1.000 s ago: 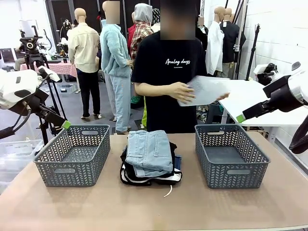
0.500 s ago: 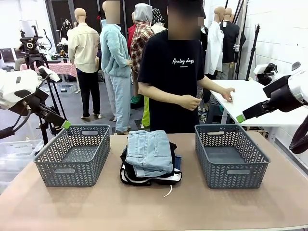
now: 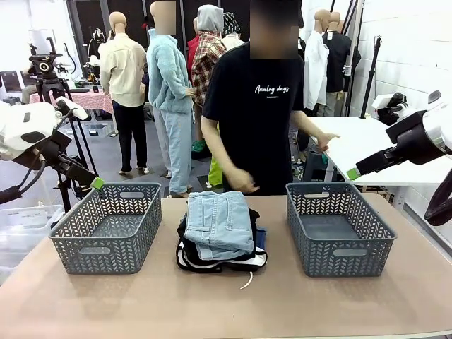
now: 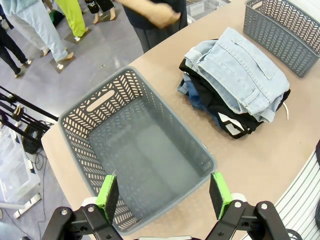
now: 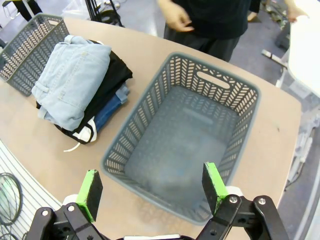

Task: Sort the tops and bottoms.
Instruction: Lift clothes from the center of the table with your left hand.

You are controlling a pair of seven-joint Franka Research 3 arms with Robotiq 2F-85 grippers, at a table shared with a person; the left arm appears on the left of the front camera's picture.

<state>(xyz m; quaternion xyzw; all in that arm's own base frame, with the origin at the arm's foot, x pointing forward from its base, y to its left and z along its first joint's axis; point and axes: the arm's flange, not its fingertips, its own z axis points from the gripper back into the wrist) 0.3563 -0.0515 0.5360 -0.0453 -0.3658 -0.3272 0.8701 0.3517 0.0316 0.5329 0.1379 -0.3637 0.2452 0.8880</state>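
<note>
A folded pile lies mid-table with light blue jeans (image 3: 220, 222) on top. Beneath them sit a black top (image 4: 209, 96) and, lowest, a white top with black trim (image 4: 231, 127); darker blue denim (image 5: 107, 112) is sandwiched in the stack. My left gripper (image 4: 163, 192) hangs open and empty above the left grey basket (image 3: 106, 226); its green tip (image 3: 97, 183) sits high at the left. Over the right grey basket (image 3: 339, 226) my right gripper (image 5: 152, 192) is also open and empty, its tip (image 3: 352, 174) raised at the right.
A person in a black T-shirt stands at the far edge, one hand (image 3: 244, 182) low just behind the pile, the other hand (image 3: 326, 141) on a white side table (image 3: 367, 141). Bare tabletop (image 3: 226, 304) stretches in front of the baskets and pile.
The person has set a white sheet down on the side table and lowered one hand toward the pile. Neither arm has moved.
</note>
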